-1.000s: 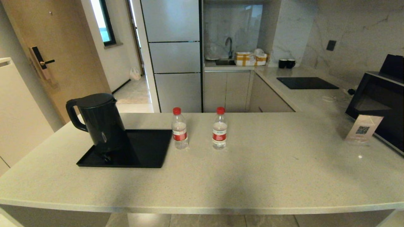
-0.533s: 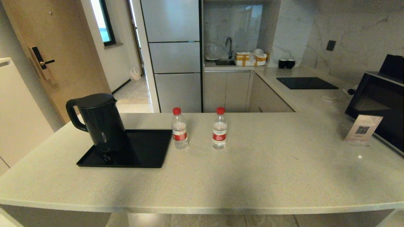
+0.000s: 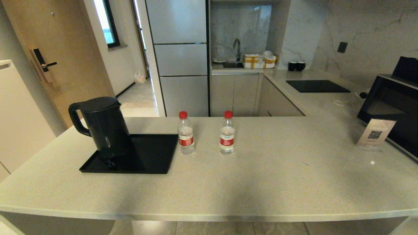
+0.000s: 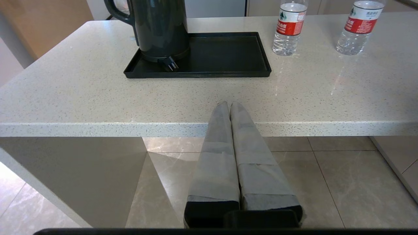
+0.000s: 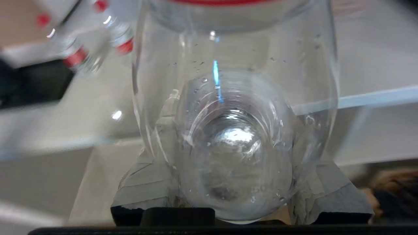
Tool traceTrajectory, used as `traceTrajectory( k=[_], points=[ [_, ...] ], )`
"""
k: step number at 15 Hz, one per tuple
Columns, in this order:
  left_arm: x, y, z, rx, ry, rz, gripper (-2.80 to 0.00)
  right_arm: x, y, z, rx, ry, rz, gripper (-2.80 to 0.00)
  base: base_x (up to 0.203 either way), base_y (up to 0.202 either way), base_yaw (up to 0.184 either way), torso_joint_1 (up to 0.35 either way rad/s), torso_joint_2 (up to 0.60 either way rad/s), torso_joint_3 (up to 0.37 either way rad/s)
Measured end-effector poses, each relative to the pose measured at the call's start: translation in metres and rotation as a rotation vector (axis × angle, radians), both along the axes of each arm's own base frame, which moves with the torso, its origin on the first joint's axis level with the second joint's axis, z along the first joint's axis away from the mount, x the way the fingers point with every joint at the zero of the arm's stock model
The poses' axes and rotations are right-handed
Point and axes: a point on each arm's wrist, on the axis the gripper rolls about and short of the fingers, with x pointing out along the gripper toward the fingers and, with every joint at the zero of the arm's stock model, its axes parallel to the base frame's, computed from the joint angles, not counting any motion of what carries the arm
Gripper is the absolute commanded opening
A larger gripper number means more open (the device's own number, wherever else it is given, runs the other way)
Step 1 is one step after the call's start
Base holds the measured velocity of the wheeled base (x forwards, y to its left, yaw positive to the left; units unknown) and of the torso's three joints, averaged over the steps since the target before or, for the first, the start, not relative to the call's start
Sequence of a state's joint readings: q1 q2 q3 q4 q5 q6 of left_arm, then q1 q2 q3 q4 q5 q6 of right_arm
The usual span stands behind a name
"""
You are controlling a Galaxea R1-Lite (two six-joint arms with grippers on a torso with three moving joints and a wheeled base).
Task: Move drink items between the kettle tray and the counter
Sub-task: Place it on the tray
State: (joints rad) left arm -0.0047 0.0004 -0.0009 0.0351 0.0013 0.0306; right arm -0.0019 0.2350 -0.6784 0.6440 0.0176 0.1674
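- Gripping a clear plastic bottle [image 5: 235, 130] between grey tape-wrapped fingers [image 5: 143, 186] of the right gripper [image 5: 235, 192]: rounded ribbed base close to the lens, droplets on the inner wall, red label edge at the far end.
- Seen only from the right wrist; absent from the head view, where neither arm shows.
- Resting shut, the left gripper [image 4: 230, 106]: two tapered, tape-wrapped fingers [image 4: 215, 156] pressed together, hanging before the counter edge above glossy marbled floor tiles [image 4: 343, 182].
- Standing upright on the speckled, glossy stone counter [image 3: 277, 182]: two small water bottles, the left-hand bottle [image 3: 186, 133] just beside the tray's right edge, the right-hand bottle [image 3: 227, 133] near it further right, both with red caps and red-and-white labels.
- Lying flat on the counter, a rectangular black kettle tray [image 3: 153, 156] with a low raised rim; matte black kettle [image 3: 104, 127] on its left part, plug on the tray at the kettle's foot in the left wrist view.
- Shown by the head view alone: two black mugs [image 3: 296, 66], flush black cooktop [image 3: 316, 86], QR card [image 3: 375, 133], sink tap [image 3: 236, 45].
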Motion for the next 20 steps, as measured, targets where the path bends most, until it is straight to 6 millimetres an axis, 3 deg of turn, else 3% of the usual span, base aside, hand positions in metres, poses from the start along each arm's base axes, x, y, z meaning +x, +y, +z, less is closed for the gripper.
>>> traceTrajectory(
  k=[3, 7, 9, 12, 20],
  points=[
    [0.0, 0.0, 0.0, 0.0, 0.0, -0.001, -2.8, -0.001, 0.0, -0.038, -0.023, -0.052, 0.034, -2.8, 0.0, 0.0, 0.0, 0.0, 0.0, 0.0],
    [0.0, 0.0, 0.0, -0.001, 0.0, 0.0, -2.8, 0.031, 0.001, -0.098, -0.132, -0.112, 0.07, -2.8, 0.0, 0.0, 0.0, 0.0, 0.0, 0.0],
    [0.0, 0.0, 0.0, -0.001, 0.0, 0.0, -2.8, 0.039, 0.0, -0.106, -0.202, -0.207, 0.037, -2.8, 0.0, 0.0, 0.0, 0.0, 0.0, 0.0],
    [0.0, 0.0, 0.0, -0.001, 0.0, 0.0, -2.8, 0.043, -0.001, -0.116, -0.198, -0.2, 0.013, -2.8, 0.0, 0.0, 0.0, 0.0, 0.0, 0.0],
    [0.0, 0.0, 0.0, -0.013, 0.002, 0.0, -2.8, 0.043, -0.001, -0.117, -0.188, -0.198, 0.012, -2.8, 0.0, 0.0, 0.0, 0.0, 0.0, 0.0]
  ],
)
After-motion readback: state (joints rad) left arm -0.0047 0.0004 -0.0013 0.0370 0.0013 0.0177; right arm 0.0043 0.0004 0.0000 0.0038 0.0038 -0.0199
